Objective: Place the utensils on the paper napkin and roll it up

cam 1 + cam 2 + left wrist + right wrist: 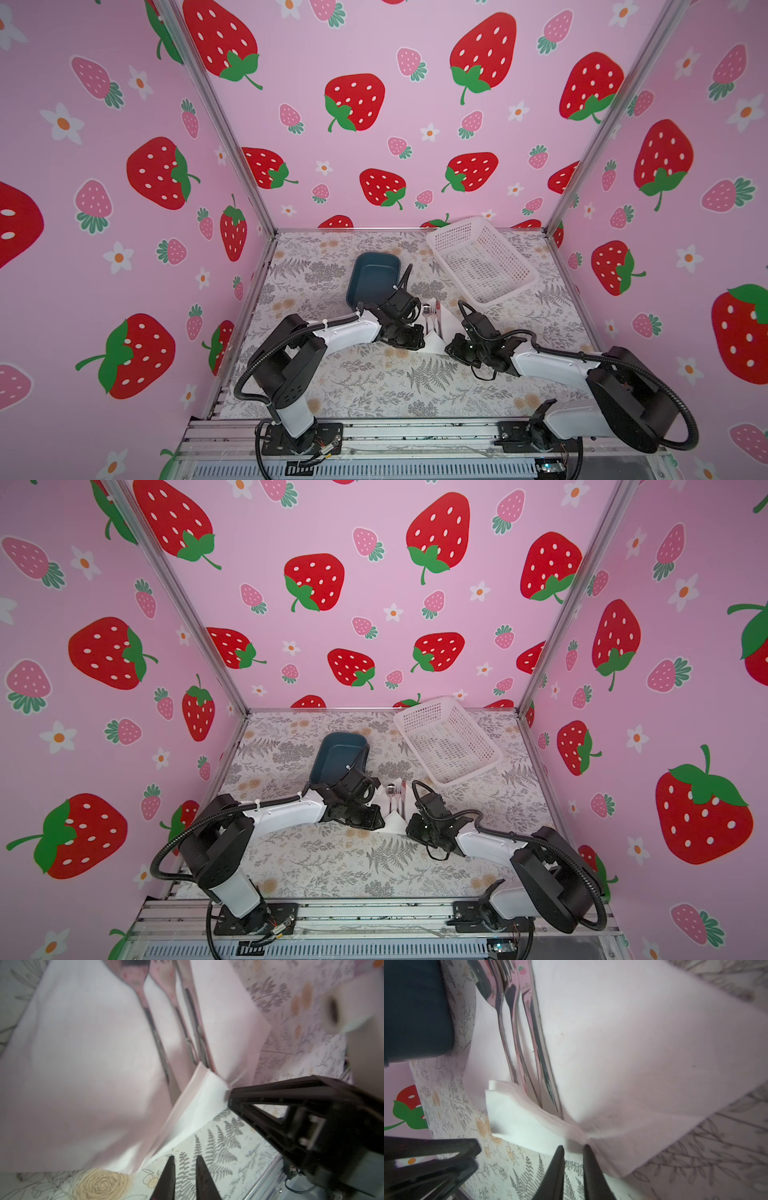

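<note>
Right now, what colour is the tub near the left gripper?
Dark blue, plain with no pattern. The tub shows best in a top view.

White napkin [83, 1064], dark blue tub [372, 276]

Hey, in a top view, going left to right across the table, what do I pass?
Blue tub → left gripper → spoon → fork → knife, these three on the paper napkin → right gripper. The white basket overlaps several, so it's left out.
</note>
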{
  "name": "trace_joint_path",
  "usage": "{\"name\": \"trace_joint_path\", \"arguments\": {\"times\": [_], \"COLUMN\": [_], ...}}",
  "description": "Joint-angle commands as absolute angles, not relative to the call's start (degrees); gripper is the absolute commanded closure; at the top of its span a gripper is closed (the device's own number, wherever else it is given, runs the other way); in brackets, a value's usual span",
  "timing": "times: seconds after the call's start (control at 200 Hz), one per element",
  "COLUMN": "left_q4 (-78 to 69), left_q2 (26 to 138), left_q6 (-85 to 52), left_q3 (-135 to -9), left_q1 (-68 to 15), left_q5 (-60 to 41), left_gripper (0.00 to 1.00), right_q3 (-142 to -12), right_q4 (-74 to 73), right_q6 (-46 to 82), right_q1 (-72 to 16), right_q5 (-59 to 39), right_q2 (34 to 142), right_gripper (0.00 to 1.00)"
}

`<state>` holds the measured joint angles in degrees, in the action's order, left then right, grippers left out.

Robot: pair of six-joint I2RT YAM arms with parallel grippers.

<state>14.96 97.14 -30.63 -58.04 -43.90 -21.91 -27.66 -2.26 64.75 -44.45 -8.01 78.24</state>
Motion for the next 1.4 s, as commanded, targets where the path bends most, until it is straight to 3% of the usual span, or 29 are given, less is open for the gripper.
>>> {"name": "trace_joint_path", "arguments": {"times": [0.0, 0.305, 1.396], "left_q4": [13.9, 13.5, 17.7], "left_q2": [96.3, 103.2, 112.6], "left_q6": [-32.5, -35.4, -35.4], "left_q3": [-61.2, -65.7, -72.2], "left_q1": [-44.7, -48.0, -49.0], "left_q5": [-25.5, -28.6, -23.5], "left_gripper": [0.82, 1.00, 1.00], "right_q3": [-27.3, -27.2, -27.3], "right_q4": [-0.3, -0.1, -0.9], "right_q6": [65.7, 66.3, 66.4], "right_q1": [-44.4, -44.4, -44.3], "right_q5": [-6.7, -6.8, -7.8], "right_q2": [79.0, 79.0, 78.9], "right_gripper": [0.80, 0.80, 0.80]}}
